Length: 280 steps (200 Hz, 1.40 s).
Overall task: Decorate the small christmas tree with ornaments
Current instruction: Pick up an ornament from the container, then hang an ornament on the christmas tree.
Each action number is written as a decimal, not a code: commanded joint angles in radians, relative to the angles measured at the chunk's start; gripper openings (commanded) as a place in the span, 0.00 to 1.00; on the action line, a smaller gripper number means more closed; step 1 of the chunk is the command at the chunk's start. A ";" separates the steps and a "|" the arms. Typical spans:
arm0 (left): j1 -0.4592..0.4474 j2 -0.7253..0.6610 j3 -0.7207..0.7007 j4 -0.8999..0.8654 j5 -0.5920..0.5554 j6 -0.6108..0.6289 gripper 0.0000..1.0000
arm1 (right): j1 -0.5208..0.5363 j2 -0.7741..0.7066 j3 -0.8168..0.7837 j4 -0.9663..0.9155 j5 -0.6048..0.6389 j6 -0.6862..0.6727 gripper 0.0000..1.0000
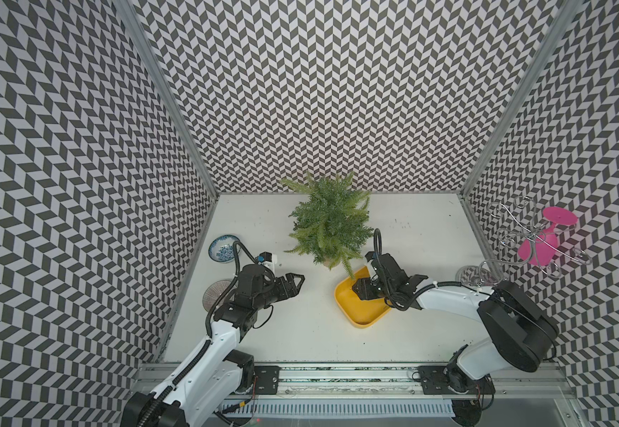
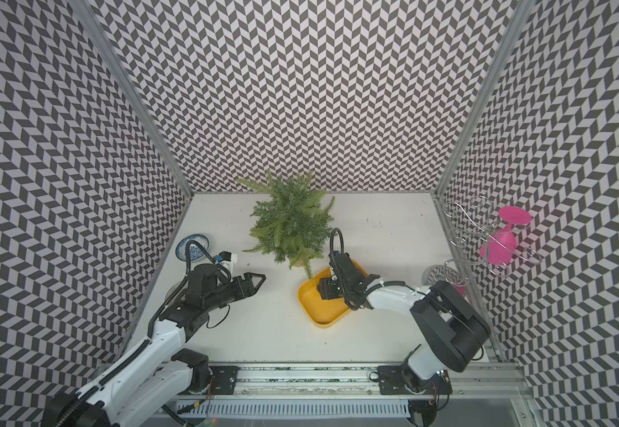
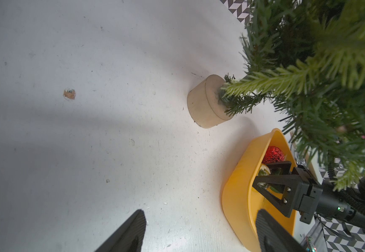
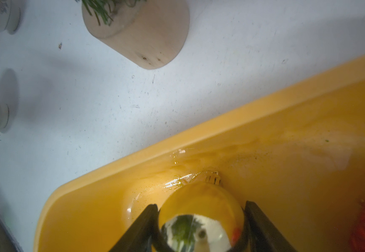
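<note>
Grab: right gripper (image 1: 356, 287) clamped on silver ornament (image 4: 201, 218) in yellow tray (image 1: 363, 314)

On the white worktop (image 1: 300, 332), small christmas tree (image 1: 328, 222) stands upright near the middle of the rear edge, on a pale round base (image 3: 207, 102). The yellow tray sits just in front of the base, toward the right edge, with one low branch over its rear corner. Nearer the left edge, left gripper (image 1: 298, 284) hovers above the worktop, jaws apart. The right gripper is down inside the tray, fingers against both sides of the silver ornament. The red ornament (image 3: 273, 154) lies beside it in the tray
</note>
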 commanded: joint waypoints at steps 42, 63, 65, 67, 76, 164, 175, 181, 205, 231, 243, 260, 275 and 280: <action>-0.003 -0.029 0.032 -0.020 -0.008 0.002 0.81 | 0.005 -0.154 -0.001 -0.054 0.035 0.005 0.62; -0.003 -0.053 0.050 -0.032 -0.002 0.006 0.81 | 0.002 -0.225 0.007 -0.096 0.040 0.001 0.62; -0.003 -0.056 0.051 -0.035 -0.002 0.007 0.81 | 0.002 -0.233 0.009 -0.101 0.040 0.000 0.62; -0.003 -0.059 0.053 -0.037 -0.003 0.006 0.81 | 0.002 -0.239 0.012 -0.105 0.041 -0.001 0.62; -0.002 -0.072 0.062 -0.040 0.002 0.007 0.81 | 0.002 -0.269 0.022 -0.128 0.039 -0.007 0.62; -0.027 -0.158 0.195 0.020 0.011 -0.007 0.81 | 0.004 -0.491 0.218 -0.314 0.031 -0.064 0.62; -0.037 -0.152 0.222 0.022 0.007 0.004 0.81 | 0.003 -0.480 0.270 -0.342 0.023 -0.077 0.62; -0.043 -0.149 0.240 0.022 0.006 0.012 0.81 | 0.003 -0.471 0.300 -0.355 0.017 -0.082 0.62; -0.055 -0.127 0.305 0.026 0.008 0.040 0.81 | 0.003 -0.439 0.415 -0.387 -0.008 -0.104 0.62; -0.057 -0.091 0.375 0.031 0.020 0.066 0.81 | 0.000 -0.383 0.560 -0.435 -0.023 -0.127 0.62; -0.059 -0.072 0.402 0.034 0.027 0.071 0.81 | -0.002 -0.354 0.621 -0.449 -0.041 -0.135 0.62; -0.060 -0.049 0.435 0.044 0.041 0.075 0.81 | -0.007 -0.315 0.693 -0.464 -0.069 -0.137 0.62; -0.061 -0.029 0.460 0.049 0.044 0.081 0.81 | -0.013 -0.280 0.750 -0.477 -0.091 -0.140 0.62; -0.062 -0.023 0.468 0.050 0.042 0.082 0.81 | -0.016 -0.270 0.768 -0.479 -0.098 -0.138 0.62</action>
